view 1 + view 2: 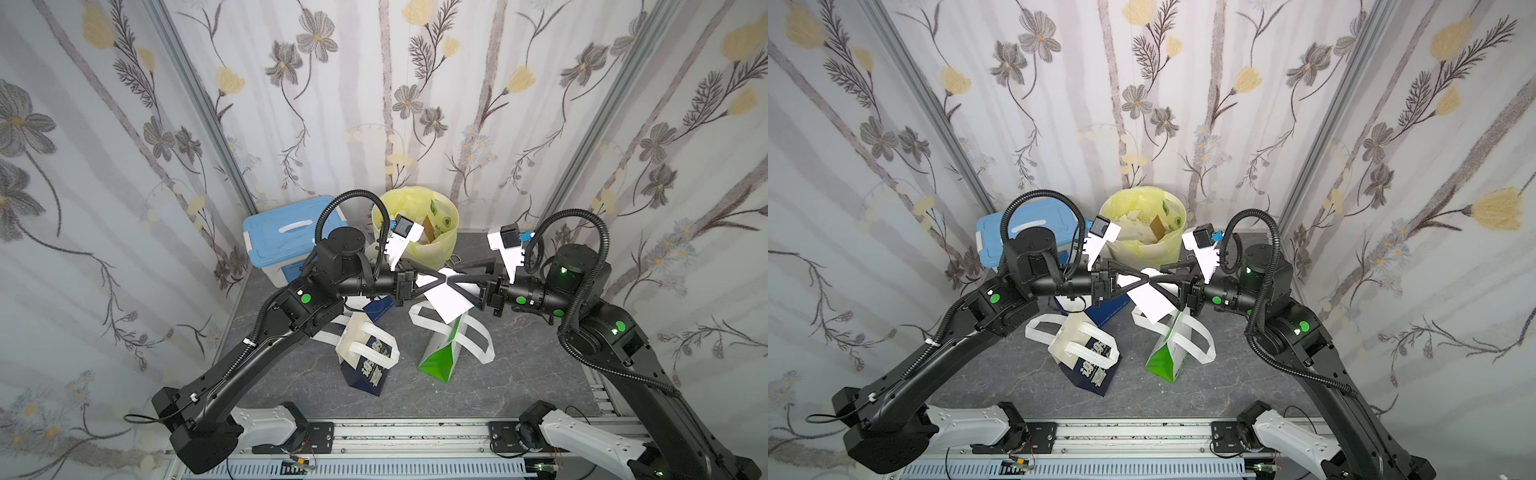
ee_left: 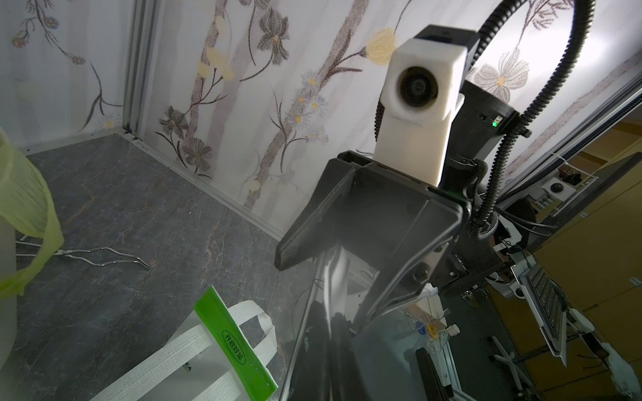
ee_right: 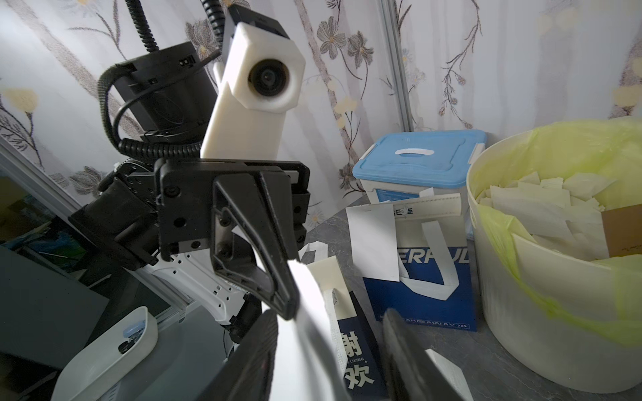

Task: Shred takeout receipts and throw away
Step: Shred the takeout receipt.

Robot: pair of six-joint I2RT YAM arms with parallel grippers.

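Rail (image 1: 415,434) runs across 6 o'clock in both top views. Toward 12 from it, mid-scene, left gripper (image 1: 441,281) is pressed shut, pinching receipt (image 1: 448,302) at its top edge. Sheet hangs in the air toward 5 o'clock, above green bag (image 1: 439,353). Right gripper (image 1: 454,282) faces left gripper tip to tip. Right wrist view shows its fingers (image 3: 250,357) spread, with the sheet between them, not clamped.

Step in hand looks like setting a two-gripper hold for a tear. To do it well:
- Right jaws close just beside the left pinch, on the same edge, so the rip starts between the grips instead of crumpling the sheet.
- Full closure before any pull; thin paper likely slips.
- Then shear, one gripper toward 12, one toward 6, not straight apart.

Bin (image 1: 436,249) at 12 o'clock of the grippers holds shreds; tear near it so pieces drop in. Second receipt (image 3: 373,241) lies against navy bag (image 3: 417,309), untouched.
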